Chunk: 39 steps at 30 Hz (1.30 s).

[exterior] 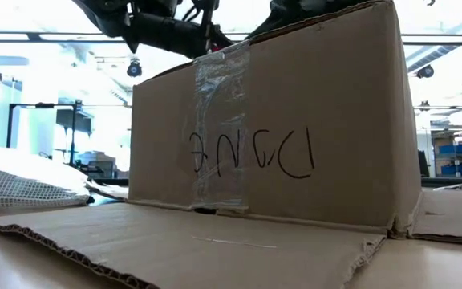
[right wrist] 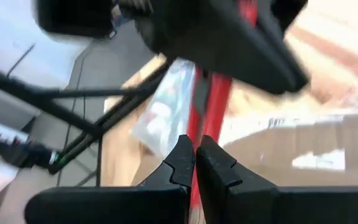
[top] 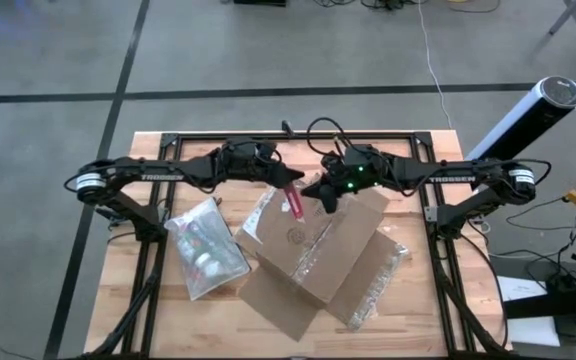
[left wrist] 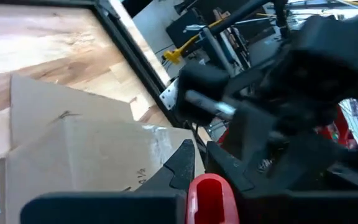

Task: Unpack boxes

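Overhead and wrist views of a two-arm station at a wooden table [top: 133, 300]. Near the left edge of the table lies a translucent zip pouch [top: 206, 248], flat on the wood with small items visible inside; it sits just beside the left flank of the box.

The left gripper [top: 286, 184] reaches in from the left side, over the far half of the table, its fingers pinching a red utility knife [top: 294, 203]. In the left wrist view the knife's red handle end [left wrist: 211, 198] sits between the closed fingers [left wrist: 182, 163].

The cardboard box [top: 313, 245] occupies the middle of the table, turned at an angle to the table edges, its flaps splayed flat toward the near edge. A white label [top: 260, 212] shows at its far-left corner. In the low view a strip of clear tape [exterior: 221, 128] runs down the box wall, beside handwritten lettering that reads upside down.

The right gripper [top: 320, 189] comes from the right side and hangs over the far edge of the box, just beside the knife, its fingers pressed together with nothing between them. In the right wrist view the fingers [right wrist: 182, 163] meet in front of the knife's red body [right wrist: 215, 106].
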### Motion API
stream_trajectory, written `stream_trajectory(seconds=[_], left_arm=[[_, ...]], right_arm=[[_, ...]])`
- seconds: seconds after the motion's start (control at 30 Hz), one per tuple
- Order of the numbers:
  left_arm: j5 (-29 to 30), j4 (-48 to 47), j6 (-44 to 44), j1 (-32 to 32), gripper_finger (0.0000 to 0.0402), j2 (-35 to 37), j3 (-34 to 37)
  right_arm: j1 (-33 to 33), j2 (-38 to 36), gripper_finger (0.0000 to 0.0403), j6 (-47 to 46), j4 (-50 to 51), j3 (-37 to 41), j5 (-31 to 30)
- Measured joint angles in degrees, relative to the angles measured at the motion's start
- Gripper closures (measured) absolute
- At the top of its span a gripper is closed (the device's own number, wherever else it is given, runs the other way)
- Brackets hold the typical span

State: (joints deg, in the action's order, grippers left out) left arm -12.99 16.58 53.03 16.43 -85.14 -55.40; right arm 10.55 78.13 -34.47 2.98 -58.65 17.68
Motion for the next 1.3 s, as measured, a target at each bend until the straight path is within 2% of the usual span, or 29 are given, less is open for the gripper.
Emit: stream_trajectory(seconds=[0.37,0.57,0.7,0.87,1.3], left_arm=[[-4.1,2.5,-2.4,-0.1,0.0385,1.3,0.0],[-4.2,6.5,-2.4,-0.1,0.0385,1.3,0.0],[-4.2,7.3,-2.4,-0.2,0.0385,1.3,0.0],[-4.2,7.5,-2.1,-0.4,0.0385,1.2,0.0],[-4.1,8.0,-2.3,-0.5,0.0385,1.1,0.0]], right_arm=[[0.0,0.5,0.0249,1.0,-4.1,0.0,3.6],[0.0,2.8,0.0219,0.7,-5.6,0.0,3.9],[0.0,4.3,0.0224,-0.1,-9.0,0.0,5.3],[0.0,5.9,0.025,-0.5,-11.8,0.0,6.9],[0.0,8.7,0.0376,-0.3,-14.1,0.0,8.8]])
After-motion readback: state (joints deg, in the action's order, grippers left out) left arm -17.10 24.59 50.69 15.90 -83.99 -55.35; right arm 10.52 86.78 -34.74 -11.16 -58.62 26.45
